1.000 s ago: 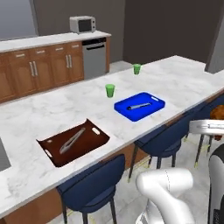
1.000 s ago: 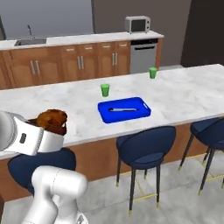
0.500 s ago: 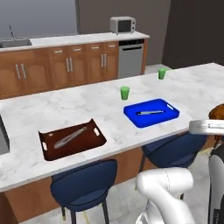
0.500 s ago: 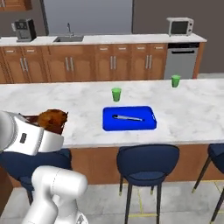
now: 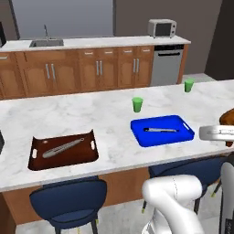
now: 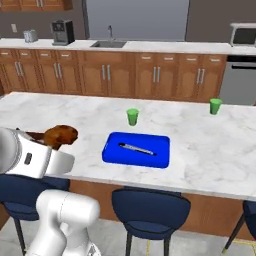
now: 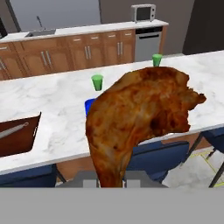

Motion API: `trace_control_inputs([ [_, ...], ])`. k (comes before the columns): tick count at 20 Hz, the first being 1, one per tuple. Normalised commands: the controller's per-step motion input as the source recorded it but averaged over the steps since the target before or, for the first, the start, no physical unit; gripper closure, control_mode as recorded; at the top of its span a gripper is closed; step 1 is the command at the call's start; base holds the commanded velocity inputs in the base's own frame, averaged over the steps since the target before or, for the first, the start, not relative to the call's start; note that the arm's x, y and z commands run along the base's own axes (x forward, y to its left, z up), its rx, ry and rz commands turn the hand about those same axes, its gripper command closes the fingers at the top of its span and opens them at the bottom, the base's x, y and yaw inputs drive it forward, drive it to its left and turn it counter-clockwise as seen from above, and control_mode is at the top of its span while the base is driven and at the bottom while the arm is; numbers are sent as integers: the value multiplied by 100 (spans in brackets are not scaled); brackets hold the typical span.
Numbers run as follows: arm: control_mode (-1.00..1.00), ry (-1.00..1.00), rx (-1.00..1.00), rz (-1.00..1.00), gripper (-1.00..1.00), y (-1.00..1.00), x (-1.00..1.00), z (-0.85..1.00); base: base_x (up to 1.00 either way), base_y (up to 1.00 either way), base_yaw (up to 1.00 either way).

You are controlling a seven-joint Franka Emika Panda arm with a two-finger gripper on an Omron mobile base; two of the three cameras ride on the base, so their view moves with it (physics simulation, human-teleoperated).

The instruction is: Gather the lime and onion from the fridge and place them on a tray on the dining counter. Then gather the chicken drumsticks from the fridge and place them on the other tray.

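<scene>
No writing can be read on anything. The gripper is clamped on a chicken drumstick, held short of the near edge of the dining counter. On the counter sit the blue tray, the brown tray and 2 green cups. Stools stand below.

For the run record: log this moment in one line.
phase: carrying | gripper: jaws shut on chicken drumstick | blue tray: on dining counter, holds a utensil, no drumstick | brown tray: holds a utensil
</scene>
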Motion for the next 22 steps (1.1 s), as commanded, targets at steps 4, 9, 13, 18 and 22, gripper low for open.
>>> trace_control_inputs([
  [4,100,0,0,0,100,0,0,0,65,-51,35],
  [9,100,0,0,0,100,0,0,0,59,-44,32],
  [13,100,0,0,0,100,0,0,0,65,-46,29],
  [18,-100,7,4,19,100,-35,69,-14,14,-9,6],
  [22,-100,18,0,13,100,-18,100,-39,0,0,0],
])
